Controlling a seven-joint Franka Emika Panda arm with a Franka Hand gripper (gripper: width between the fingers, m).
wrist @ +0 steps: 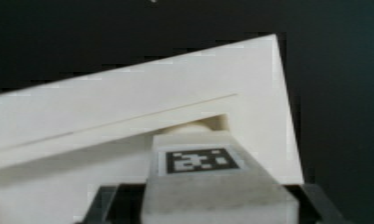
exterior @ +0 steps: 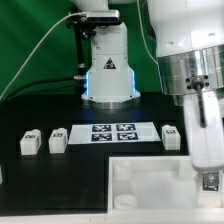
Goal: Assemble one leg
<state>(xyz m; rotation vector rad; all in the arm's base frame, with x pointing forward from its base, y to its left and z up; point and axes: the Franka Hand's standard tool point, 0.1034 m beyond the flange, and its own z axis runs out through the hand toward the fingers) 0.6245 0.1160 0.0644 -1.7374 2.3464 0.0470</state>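
- Both pictures are small and a bit fuzzy.
- In the exterior view, the robot arm (exterior: 195, 90) is close to the camera and looks blurry and bright.
- A blue light glows on the robot base (exterior: 108, 75).
- The black table (exterior: 40, 110) is dark.
- In the wrist view, the white panel (wrist: 148, 110) looks soft, with gray shadows.

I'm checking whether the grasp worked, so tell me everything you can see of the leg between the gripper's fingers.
The leg is a small white block, plastic by its look, with a black-and-white square tag on the face towards the wrist camera. It sits between the dark fingers of the gripper, which close on its sides. It is held over the large white panel, its far end at a corner socket. In the exterior view it shows below the gripper.
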